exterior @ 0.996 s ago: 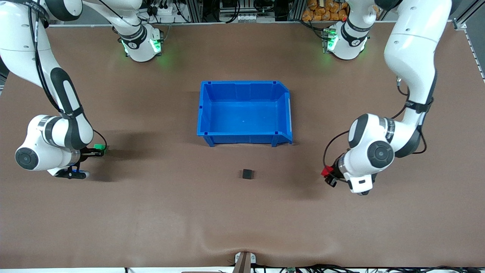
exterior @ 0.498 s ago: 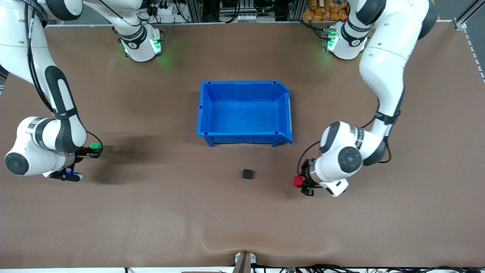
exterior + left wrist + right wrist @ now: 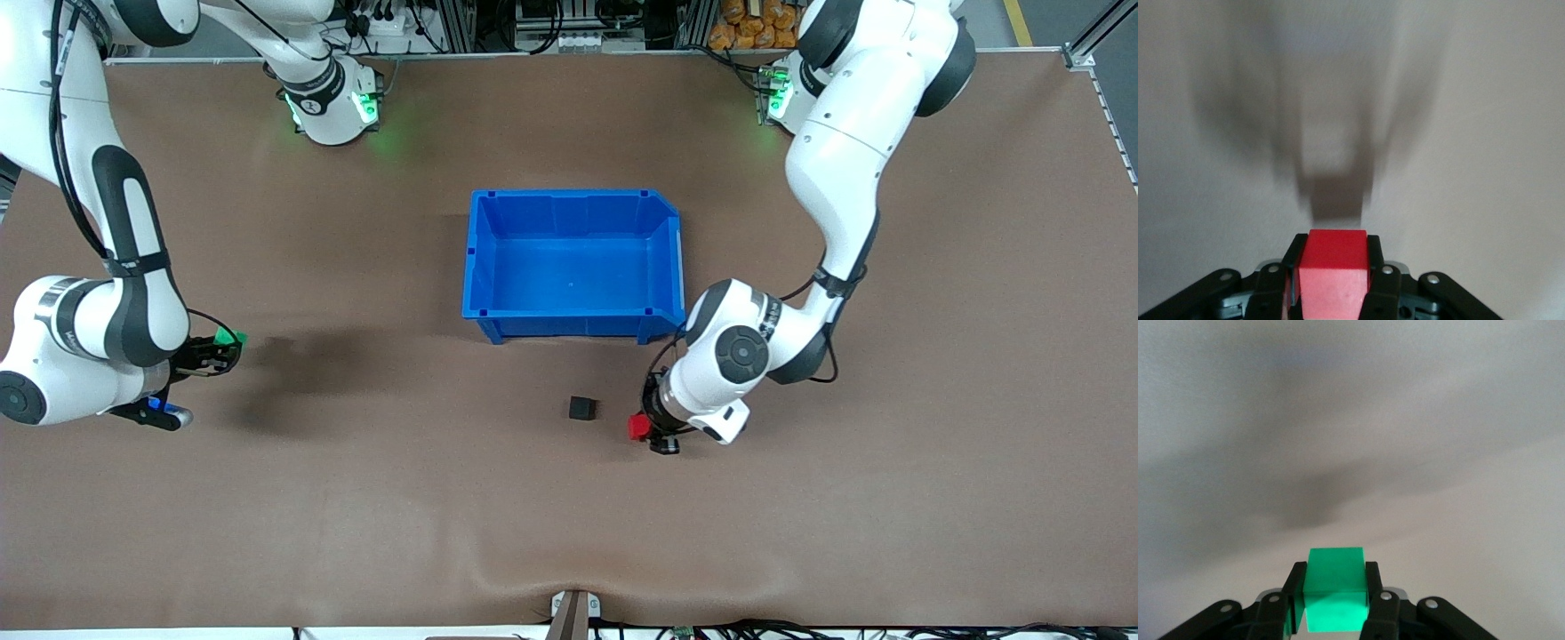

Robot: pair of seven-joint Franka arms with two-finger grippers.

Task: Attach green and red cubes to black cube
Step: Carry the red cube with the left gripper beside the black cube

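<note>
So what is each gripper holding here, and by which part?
The left gripper holds the red cube by two facing sides, near the black cube. The right gripper holds the green cube the same way.

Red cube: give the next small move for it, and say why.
Probably carry the red cube on toward the black cube until their faces meet. The left gripper is shut on it, beside the black cube but apart from it. The right gripper holds the green cube at its own end.
</note>
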